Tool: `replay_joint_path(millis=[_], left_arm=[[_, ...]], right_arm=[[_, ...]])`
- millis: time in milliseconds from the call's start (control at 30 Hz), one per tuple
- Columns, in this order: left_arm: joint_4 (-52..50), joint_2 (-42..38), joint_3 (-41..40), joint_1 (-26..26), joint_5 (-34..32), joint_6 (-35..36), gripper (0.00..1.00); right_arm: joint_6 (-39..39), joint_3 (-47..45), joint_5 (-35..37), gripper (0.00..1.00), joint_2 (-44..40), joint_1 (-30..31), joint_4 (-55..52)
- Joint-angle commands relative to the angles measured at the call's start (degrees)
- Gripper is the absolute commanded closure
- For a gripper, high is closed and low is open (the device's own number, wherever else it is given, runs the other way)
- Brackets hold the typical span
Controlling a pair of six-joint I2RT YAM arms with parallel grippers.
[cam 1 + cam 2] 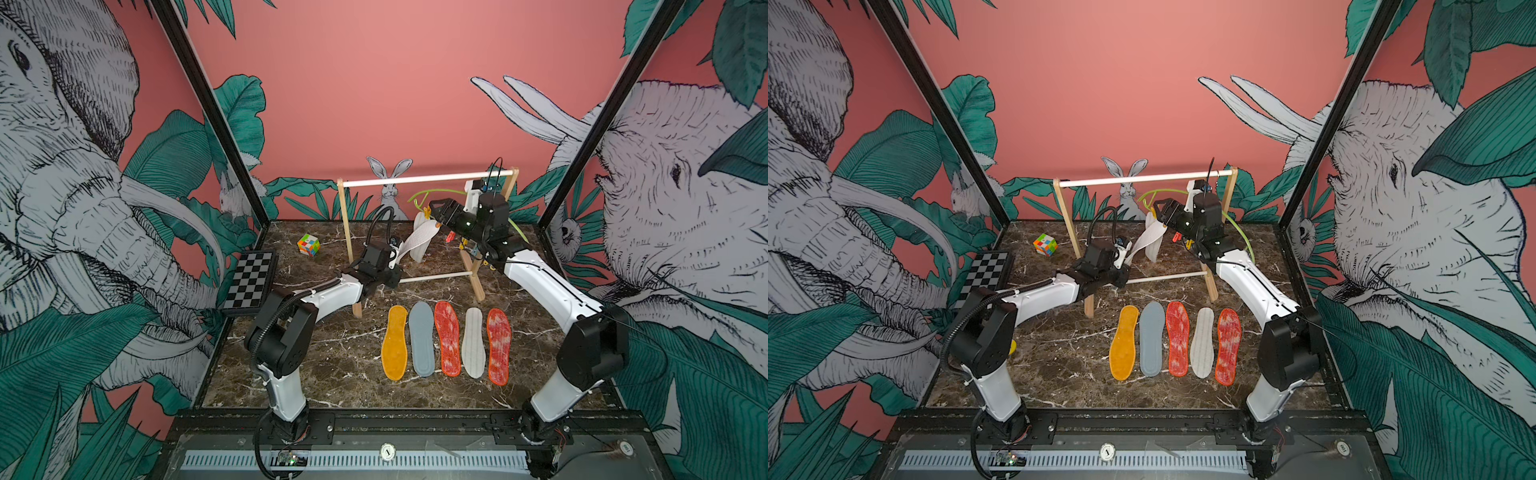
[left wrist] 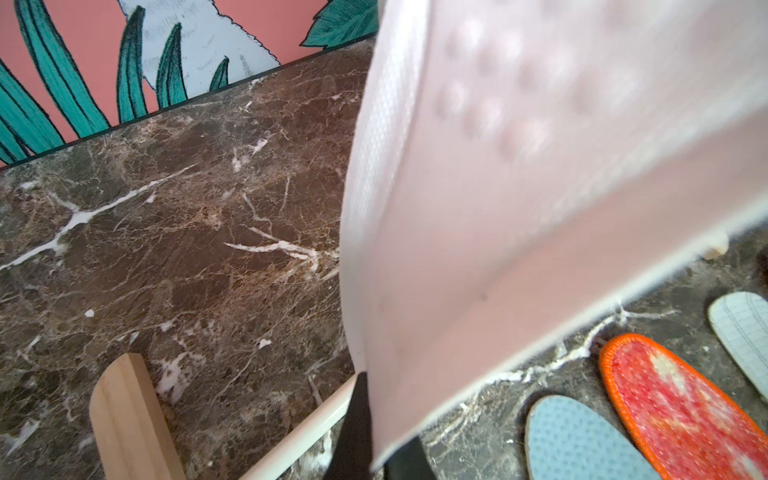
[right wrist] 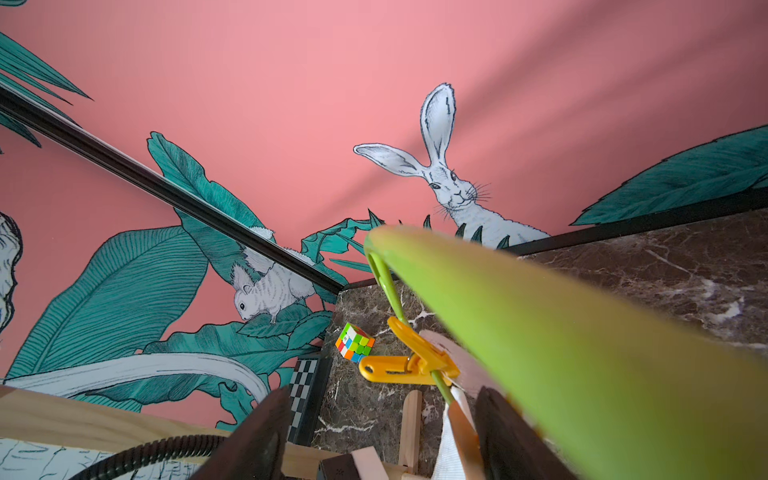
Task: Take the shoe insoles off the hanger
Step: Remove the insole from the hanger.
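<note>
My left claw (image 2: 380, 444) is clamped on the low end of a white insole (image 2: 540, 187). It looks thin, light and floppy, so I'd grip near the tip and pull gently. My right claw (image 3: 380, 419) is apart around the orange clip (image 3: 461, 432) on the hanger (image 3: 582, 353), far right on the wooden rack (image 1: 345, 224). Can't tell if the clip has released. The other white insole (image 1: 422, 253) hangs beside it. Row of 5 insoles (image 1: 446, 343) lies near on the counter (image 1: 332, 353).
</note>
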Motion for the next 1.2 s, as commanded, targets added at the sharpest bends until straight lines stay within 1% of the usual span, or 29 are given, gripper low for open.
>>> replay_joint_path(millis=[0,133,367,400,500,567,733,1033,1167], left_arm=[[-3.95,0.68,0.58,0.76,-0.21,-1.26,1.0],[-3.76,0.95,0.35,0.83,-0.12,-1.46,1.0],[-3.47,1.06,0.34,0.79,-0.03,-1.85,1.0],[-3.43,1.2,0.38,0.84,-0.01,-1.96,1.0],[-3.36,1.28,0.43,0.71,0.39,-2.19,1.0],[-3.25,1.32,0.45,0.82,0.63,-2.33,1.0],[-2.37,1.33,0.3,0.78,1.16,-3.77,1.0],[-2.06,1.77,0.41,0.75,1.55,-4.62,1.0],[-1.81,1.75,0.12,0.76,1.66,-4.58,1.0]], right_arm=[[3.07,0.73,2.63,0.28,-0.74,-1.53,-7.41],[1.53,0.36,6.07,0.24,-2.95,-1.61,-10.03],[1.89,0.51,7.06,0.2,-3.61,-1.54,-12.47],[1.94,0.58,7.57,0.2,-5.65,-1.53,-13.32],[1.74,0.57,10.28,0.18,-6.74,-1.48,-15.11],[1.04,0.94,12.19,0.18,-7.25,-1.52,-16.42],[0.09,1.46,14.3,0.2,-7.75,-1.62,-16.34],[1.05,3.17,15.03,0.2,-8.45,-1.72,-18.37],[2.6,2.54,13.0,0.19,-9.08,-1.72,-17.27]])
